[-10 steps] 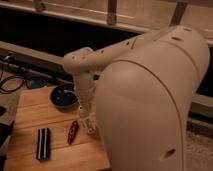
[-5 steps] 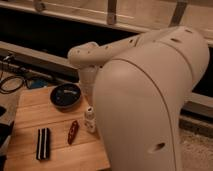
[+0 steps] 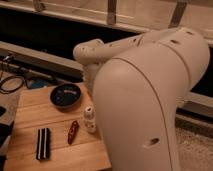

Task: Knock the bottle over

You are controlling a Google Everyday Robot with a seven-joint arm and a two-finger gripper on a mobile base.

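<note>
**Bottle upright near the desk's right edge**

The bottle (image 3: 89, 119), slim, pale and white-capped, is standing close to the wooden desk's (image 3: 30, 107) right edge, beside a dark red object (image 3: 73, 131). A round bowl (image 3: 65, 96) is sitting toward the far edge, a black ribbed block (image 3: 43, 144) near the front-left corner. The arm's smooth shell (image 3: 150, 95) is hiding the gripper; grip cannot be told.

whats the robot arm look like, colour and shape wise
The arm is smooth off-white plastic, made of bulky rounded shells, with a few small dark holes in the casing. A narrower rounded link runs down behind the large shell towards the wooden table. No cables or markings show on it. The gripper is hidden behind the arm, near the bottle.
</note>
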